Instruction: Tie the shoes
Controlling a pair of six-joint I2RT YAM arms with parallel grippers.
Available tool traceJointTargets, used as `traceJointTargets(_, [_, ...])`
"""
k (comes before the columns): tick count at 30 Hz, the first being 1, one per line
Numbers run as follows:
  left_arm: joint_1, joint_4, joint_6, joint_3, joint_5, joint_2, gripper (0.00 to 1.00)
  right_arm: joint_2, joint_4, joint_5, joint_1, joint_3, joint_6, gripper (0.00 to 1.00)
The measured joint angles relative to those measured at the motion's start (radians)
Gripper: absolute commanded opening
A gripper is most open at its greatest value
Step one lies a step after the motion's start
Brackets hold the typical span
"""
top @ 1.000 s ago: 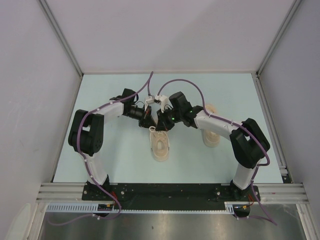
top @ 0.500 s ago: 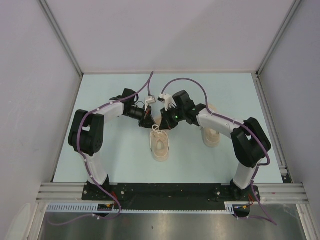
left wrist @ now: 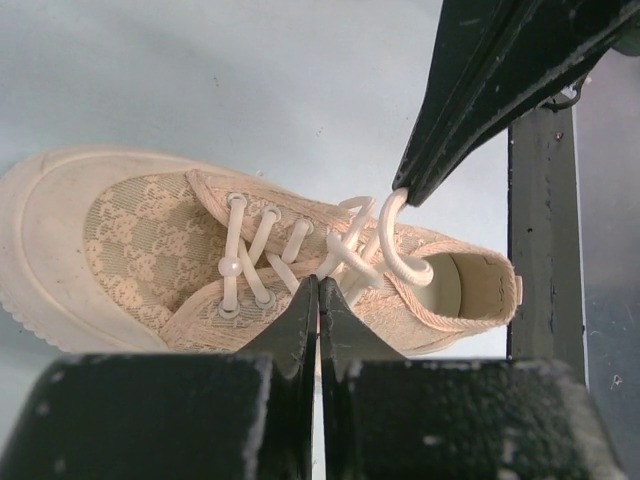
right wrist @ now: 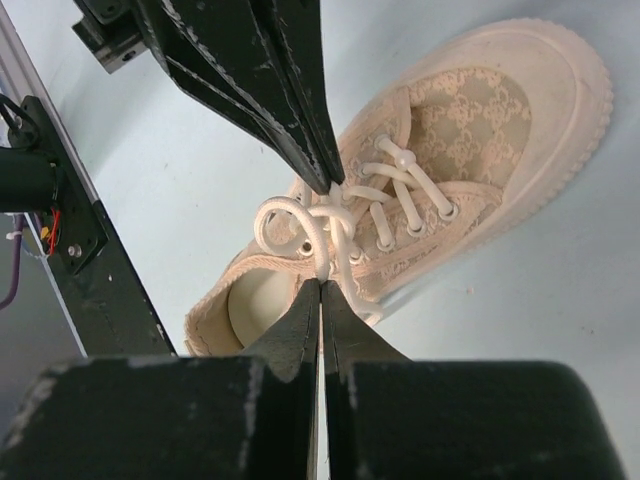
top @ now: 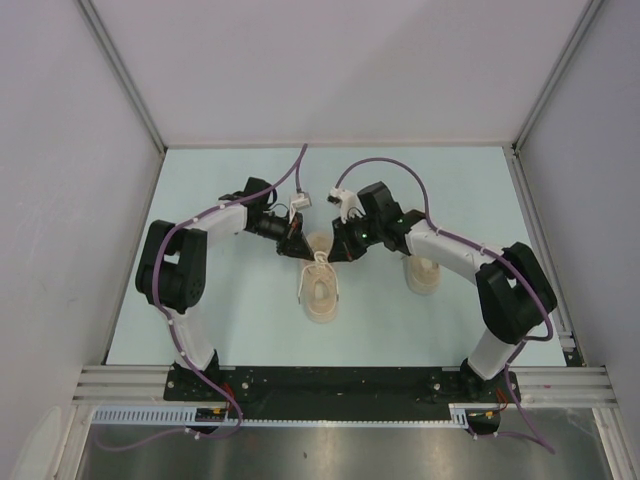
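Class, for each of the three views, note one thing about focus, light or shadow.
Top view: soft, even light, faint shadows, the shoe small but clear. Left wrist view: the laces are crisp, the left hand at the bottom edge dark and soft-edged. Right wrist view: the shoe's fabric pattern is sharp, the right hand nearly black.

The left gripper (left wrist: 318, 288) is reaching in from the bottom edge, its fingers pressed together and pinching the laces (left wrist: 352, 250) of a beige shoe (left wrist: 140, 250) that is lying on the pale table (left wrist: 200, 80), toe pointing left. From the upper right, the right gripper (left wrist: 406, 194) is holding a lace loop at its tip.
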Motion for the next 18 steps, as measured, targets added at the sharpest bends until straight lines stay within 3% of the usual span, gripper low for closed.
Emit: traceJointTargets(18, [0.029,-0.128,0.116,0.014,-0.058,-0.038,0.0,-0.014,-0.003,-0.01,-0.027,-0.064,0.009,0.0])
